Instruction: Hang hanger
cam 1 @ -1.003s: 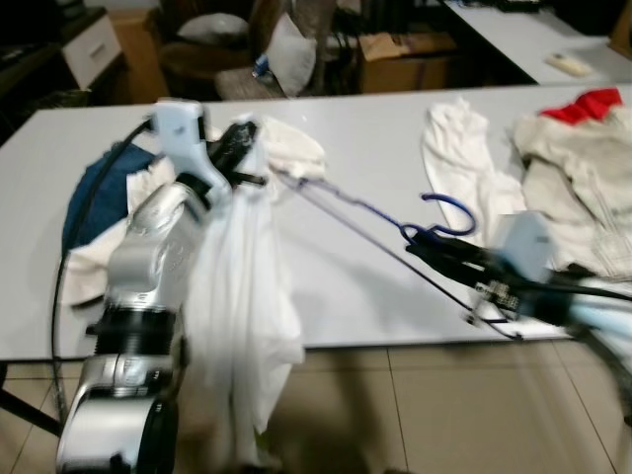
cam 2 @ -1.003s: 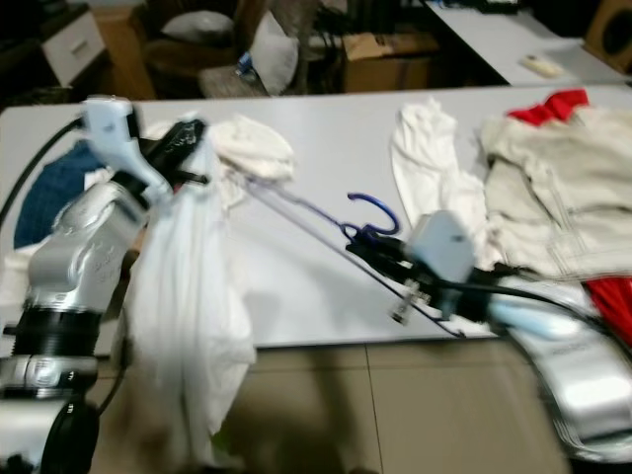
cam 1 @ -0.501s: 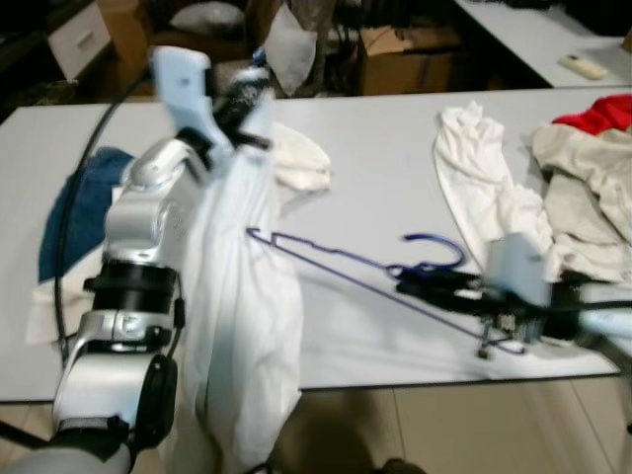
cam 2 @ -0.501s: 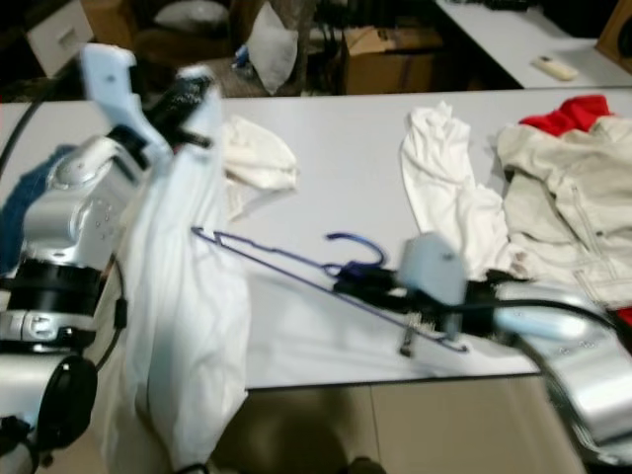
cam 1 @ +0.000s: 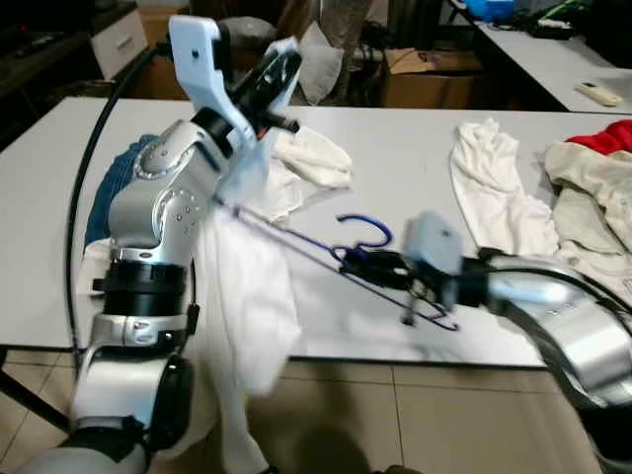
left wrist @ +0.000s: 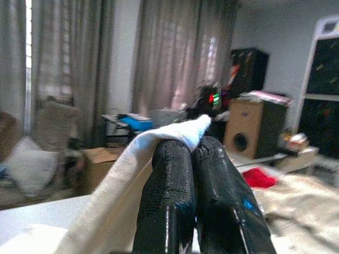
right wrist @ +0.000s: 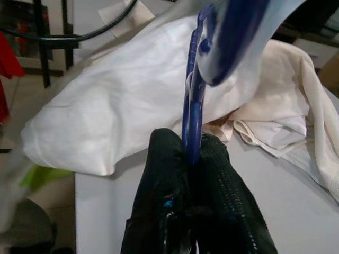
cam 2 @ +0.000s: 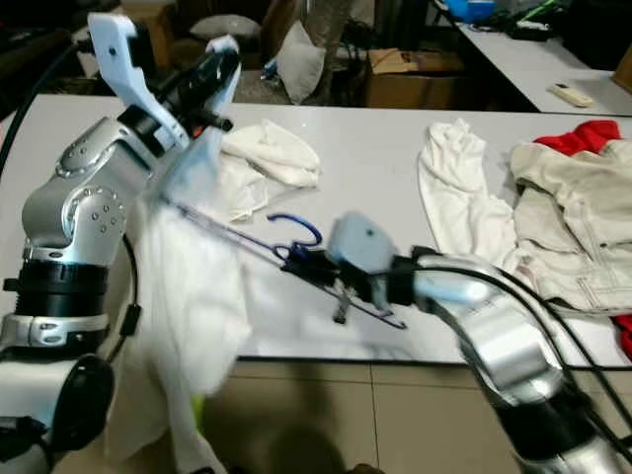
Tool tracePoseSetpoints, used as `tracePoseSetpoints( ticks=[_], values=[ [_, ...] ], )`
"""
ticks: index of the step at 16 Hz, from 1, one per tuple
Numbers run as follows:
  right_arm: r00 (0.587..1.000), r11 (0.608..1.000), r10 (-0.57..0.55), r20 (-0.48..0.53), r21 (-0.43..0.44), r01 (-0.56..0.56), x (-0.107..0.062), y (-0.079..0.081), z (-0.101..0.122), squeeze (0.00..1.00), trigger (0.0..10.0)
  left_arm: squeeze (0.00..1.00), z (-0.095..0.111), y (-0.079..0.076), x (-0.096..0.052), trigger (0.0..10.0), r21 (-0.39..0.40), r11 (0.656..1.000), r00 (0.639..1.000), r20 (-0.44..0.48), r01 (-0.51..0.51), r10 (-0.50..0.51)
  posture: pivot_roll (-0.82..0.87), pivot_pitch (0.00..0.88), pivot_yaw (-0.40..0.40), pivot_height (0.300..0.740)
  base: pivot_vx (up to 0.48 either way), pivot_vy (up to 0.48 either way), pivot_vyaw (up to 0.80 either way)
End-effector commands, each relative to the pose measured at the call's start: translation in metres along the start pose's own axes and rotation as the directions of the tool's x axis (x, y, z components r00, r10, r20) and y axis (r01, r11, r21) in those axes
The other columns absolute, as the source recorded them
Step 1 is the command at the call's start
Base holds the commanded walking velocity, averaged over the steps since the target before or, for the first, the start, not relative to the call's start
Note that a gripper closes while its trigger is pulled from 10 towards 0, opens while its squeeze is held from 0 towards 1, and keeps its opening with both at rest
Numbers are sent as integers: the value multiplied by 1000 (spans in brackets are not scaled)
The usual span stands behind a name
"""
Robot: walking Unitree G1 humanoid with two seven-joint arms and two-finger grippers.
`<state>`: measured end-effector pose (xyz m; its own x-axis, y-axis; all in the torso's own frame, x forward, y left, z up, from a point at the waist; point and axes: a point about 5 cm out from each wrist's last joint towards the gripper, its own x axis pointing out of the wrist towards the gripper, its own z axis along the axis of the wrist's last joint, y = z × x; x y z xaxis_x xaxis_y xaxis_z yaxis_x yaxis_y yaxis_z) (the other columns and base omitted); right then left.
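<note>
I judge the job about midway: the garment and hanger are both in hand, but nothing is hung yet, and I see no rail to hang it on.

Nearest me, the white shirt (cam 1: 242,316) droops off the table's near edge toward the floor, left of centre. My right gripper (cam 1: 367,263) reaches in low from the right over the near part of the white table (cam 1: 395,158), its fingers clamped tight on the neck of the blue hanger (cam 1: 326,247) just under the hook; the right wrist view confirms the wire pinched between the two pads. One hanger arm runs left and away into the shirt's fabric, so I think it is being threaded into the shirt, though I cannot tell how far inside it sits.

Farther back on the left, my left arm is bent upward, elbow low and wrist raised. The left gripper (cam 1: 276,81) points up and right, closed on a fold of the shirt, holding its top above the table.

Beyond and right lie other clothes: a cream cloth (cam 1: 311,163), a white garment (cam 1: 499,197), a beige jacket (cam 1: 597,212).
</note>
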<state>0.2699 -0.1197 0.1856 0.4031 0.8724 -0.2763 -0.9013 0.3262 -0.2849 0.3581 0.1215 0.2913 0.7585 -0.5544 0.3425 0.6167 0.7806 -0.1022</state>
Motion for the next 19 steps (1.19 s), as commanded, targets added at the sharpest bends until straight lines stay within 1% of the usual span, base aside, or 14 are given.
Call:
tracePoseSetpoints(
  ticks=[1, 5, 6, 7, 8, 9, 10, 11, 13, 15, 16, 17, 18, 19],
  values=[
    [1000, 1000, 7, -30, 2, -7, 6, -1, -4, 0, 10000, 0, 23, -11, 6, 10000, 9, 999, 996, 75, 52, -53, -77, 32, 22, 740, 0, 0, 0],
    [995, 996, -87, 53, 11, 86, 21, -22, 9, 0, 10000, 0, 44, -27, 5, 10000, -61, 989, 983, 135, 136, -127, -70, 27, 17, 740, 0, 0, 0],
    [985, 987, -163, 54, 4, 163, 22, -35, 11, 0, 10000, 0, 48, -31, 5, 10000, -62, 985, 978, 145, 161, -150, -71, 24, 17, 740, 0, 0, 0],
    [949, 950, -308, 70, -31, 311, 18, -62, 18, 0, 10000, 0, 58, -36, 4, 10000, -85, 977, 967, 185, 196, -178, -71, 23, 17, 740, 0, 0, 0],
    [834, 840, -537, 125, -7, 542, 5, -102, 36, 0, 10000, 0, 71, -39, 3, 10000, -103, 969, 953, 233, 225, -196, -70, 24, 13, 740, 0, 0, 0],
    [663, 673, -730, 170, 8, 739, -17, -139, 54, 0, 10000, 0, 81, -40, -1, 10000, -100, 965, 939, 272, 244, -209, -70, 24, 12, 740, 0, 0, 0],
    [583, 593, -782, 221, -23, 805, -32, -155, 68, 0, 10000, 0, 89, -38, -6, 10000, -106, 963, 929, 307, 250, -207, -70, 24, 12, 740, 0, 0, 0],
    [569, 586, -782, 255, -15, 810, -36, -160, 75, 0, 10000, 0, 92, -33, -10, 10000, -118, 964, 926, 328, 238, -188, -67, 28, 6, 740, 0, 0, 0],
    [723, 715, -665, 186, -120, 689, -15, -150, 55, 0, 10000, 0, 73, -8, -18, 10000, -103, 991, 967, 247, 89, -61, -65, 33, 4, 740, 0, 0, 0],
    [767, 752, -626, 142, -149, 642, -2, -144, 36, 0, 10000, 0, 55, 5, -22, 10000, -88, 996, 985, 173, -4, 19, -65, 35, 5, 740, 0, 0, 0],
    [831, 817, -553, 66, -152, 556, 10, -128, 5, 0, 10000, 0, 24, 18, -26, 10000, -62, 992, 992, 55, -114, 117, -66, 40, 8, 740, 0, 0, 0],
    [864, 852, -503, 17, -157, 499, 15, -115, -16, 0, 10000, 0, -4, 25, -31, 10000, -23, 982, 981, -47, -190, 189, -65, 41, 10, 740, 0, 0, 0],
    [875, 865, -483, -2, -155, 477, 16, -110, -24, 0, 10000, 0, -14, 27, -33, 10000, -7, 977, 974, -81, -213, 211, -65, 41, 10, 740, 0, 0, 0],
    [915, 912, -398, -60, -131, 388, 18, -88, -49, 0, 10000, 0, -50, 37, -45, 10000, 72, 948, 925, -207, -309, 318, -74, 47, 20, 740, 0, 0, 0]
  ],
)
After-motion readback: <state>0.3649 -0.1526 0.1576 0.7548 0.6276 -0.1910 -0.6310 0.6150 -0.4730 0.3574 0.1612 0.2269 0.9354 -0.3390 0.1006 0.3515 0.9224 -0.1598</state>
